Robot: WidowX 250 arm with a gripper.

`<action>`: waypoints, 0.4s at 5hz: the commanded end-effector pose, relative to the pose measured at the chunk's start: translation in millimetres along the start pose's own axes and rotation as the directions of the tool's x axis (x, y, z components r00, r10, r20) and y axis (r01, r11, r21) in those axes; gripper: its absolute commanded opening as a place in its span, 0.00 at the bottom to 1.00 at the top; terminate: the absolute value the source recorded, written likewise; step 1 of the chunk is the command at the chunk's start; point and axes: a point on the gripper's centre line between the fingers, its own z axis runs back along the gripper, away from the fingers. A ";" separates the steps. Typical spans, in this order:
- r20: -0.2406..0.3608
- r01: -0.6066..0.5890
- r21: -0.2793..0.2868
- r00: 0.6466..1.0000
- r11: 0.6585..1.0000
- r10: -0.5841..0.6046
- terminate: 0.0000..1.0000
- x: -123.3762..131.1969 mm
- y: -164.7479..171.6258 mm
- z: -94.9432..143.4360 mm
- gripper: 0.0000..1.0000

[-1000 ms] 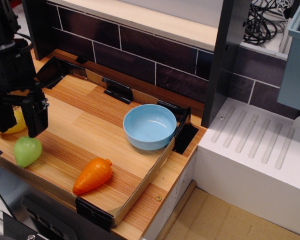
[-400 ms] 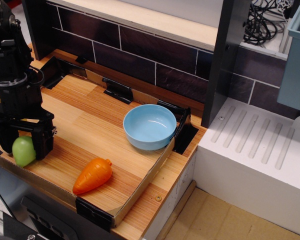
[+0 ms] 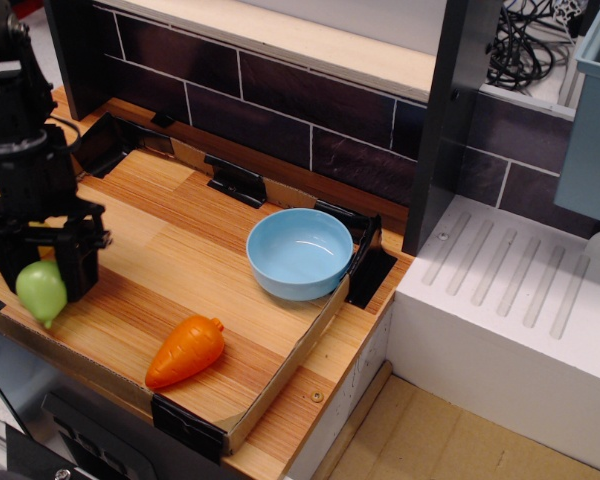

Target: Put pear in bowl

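The black gripper is closed around the pear, its dark fingers pressed against the fruit's sides. A moment ago the pear lay on the wood with the fingers just arriving around it; now it hangs slightly higher, tapered end pointing down, at the tray's left edge. The pear is smooth, light-green plastic. To its right lies the orange carrot, ridged and stubby, unmoved on the striped wooden tray. Further right, well apart from the gripper, sits the light-blue bowl, round, glossy and shallow, in the same spot near the tray's far corner.
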 end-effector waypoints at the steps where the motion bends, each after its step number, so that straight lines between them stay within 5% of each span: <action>1: 0.011 -0.038 -0.128 0.999 0.991 0.040 0.00 0.4 -36.7 79.8 0.00; 2: 0.036 -0.046 -0.181 0.998 0.982 0.054 0.00 6.1 -60.7 110.7 0.00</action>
